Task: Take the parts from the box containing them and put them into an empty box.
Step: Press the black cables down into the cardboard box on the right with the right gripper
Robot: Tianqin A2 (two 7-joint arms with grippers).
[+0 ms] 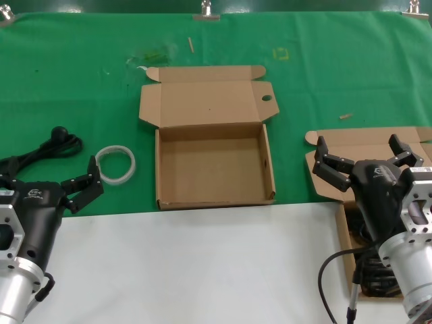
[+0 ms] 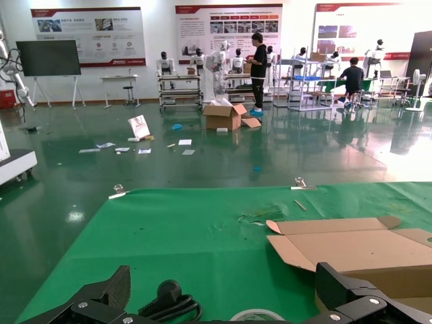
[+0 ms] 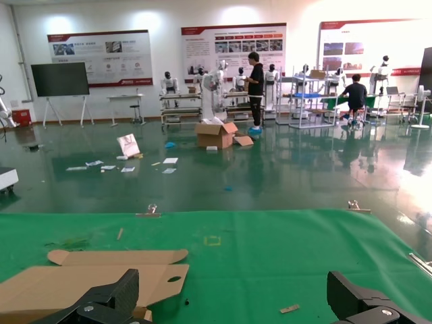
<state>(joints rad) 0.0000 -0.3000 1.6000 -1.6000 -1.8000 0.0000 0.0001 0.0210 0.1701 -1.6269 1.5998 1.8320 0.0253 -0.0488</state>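
Right hand [image 1: 358, 156] spread wide, ungrasping, over box containing parts [image 1: 345, 229] at table's right edge; parts [image 1: 368, 280] coiled inside. Left hand [image 1: 84, 191] likewise released, near left, beside white ring [image 1: 115, 164]. Farther back, empty box [image 1: 212, 165] centred, lid raised.

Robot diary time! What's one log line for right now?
left gripper: open, beside white ring | right gripper: open, above box with cords | empty box: nothing inside

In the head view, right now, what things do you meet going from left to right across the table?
Left tool → white ring → empty box → right tool, open above the box with cords. The black cord with a knob overlaps the left tool's place, so I leave it out of the order.
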